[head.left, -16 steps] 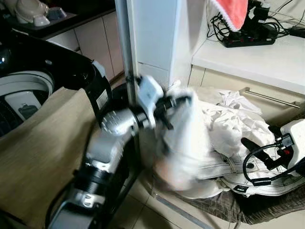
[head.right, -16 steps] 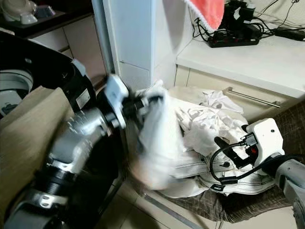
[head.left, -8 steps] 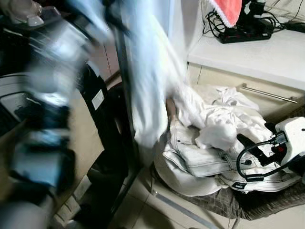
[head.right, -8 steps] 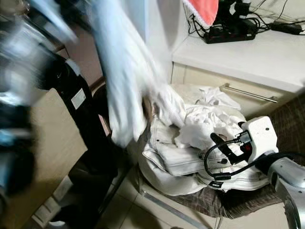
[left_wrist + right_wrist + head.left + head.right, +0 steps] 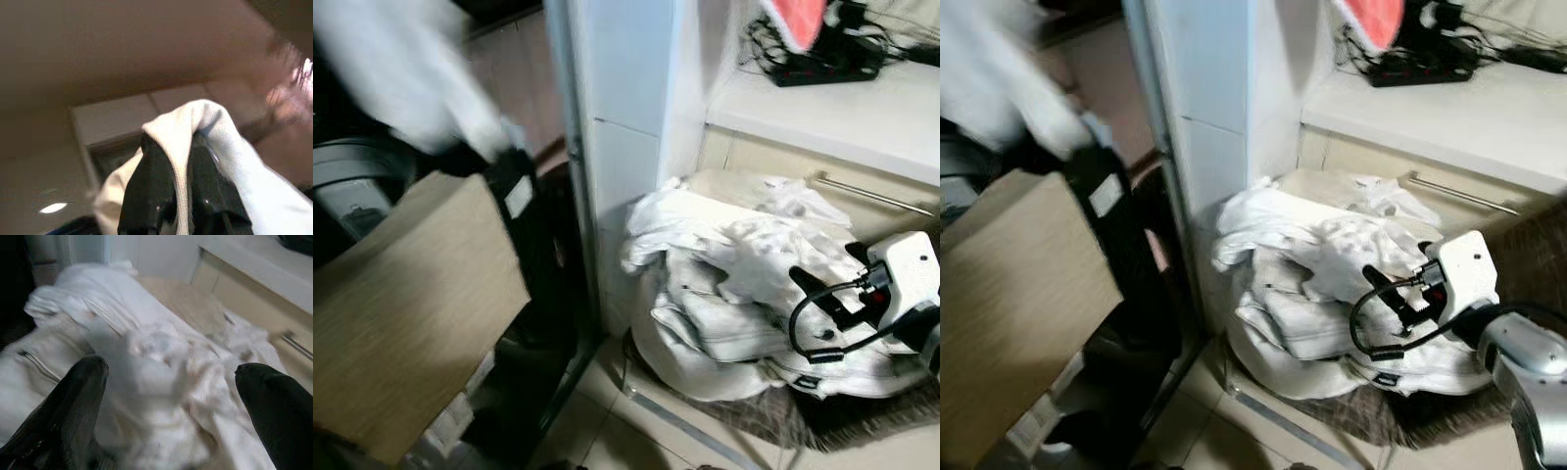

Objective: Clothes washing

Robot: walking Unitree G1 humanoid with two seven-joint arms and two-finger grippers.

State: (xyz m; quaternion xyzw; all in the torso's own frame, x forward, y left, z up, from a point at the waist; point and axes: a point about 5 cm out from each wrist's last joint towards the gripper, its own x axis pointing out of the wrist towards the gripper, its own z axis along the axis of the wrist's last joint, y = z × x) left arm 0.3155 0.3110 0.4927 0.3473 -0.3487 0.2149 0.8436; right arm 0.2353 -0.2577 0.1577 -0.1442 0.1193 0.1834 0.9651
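My left gripper (image 5: 176, 143) is shut on a white garment (image 5: 220, 147), which folds over and between its black fingers. In the left eye view that garment (image 5: 401, 83) is a white blur high at the left, above the dark washing machine (image 5: 357, 186). A pile of white clothes (image 5: 724, 284) lies on a brown cloth-covered chair (image 5: 783, 416) at the right. My right gripper (image 5: 827, 272) hovers open just over the pile's right side. In the right wrist view its two fingers (image 5: 73, 396) stand wide apart above the white clothes (image 5: 146, 357), holding nothing.
A brown flat panel (image 5: 411, 304) leans against the machine's front. A white pillar (image 5: 626, 98) stands between machine and chair. Behind the chair is a counter (image 5: 842, 113) with a power strip (image 5: 822, 67), a red cloth (image 5: 795, 18) and a drawer handle (image 5: 871, 194).
My left arm has pulled the white garment off the pile and swung it up and left over the washing machine. The right gripper stays open by the pile. The camera has shifted slightly.
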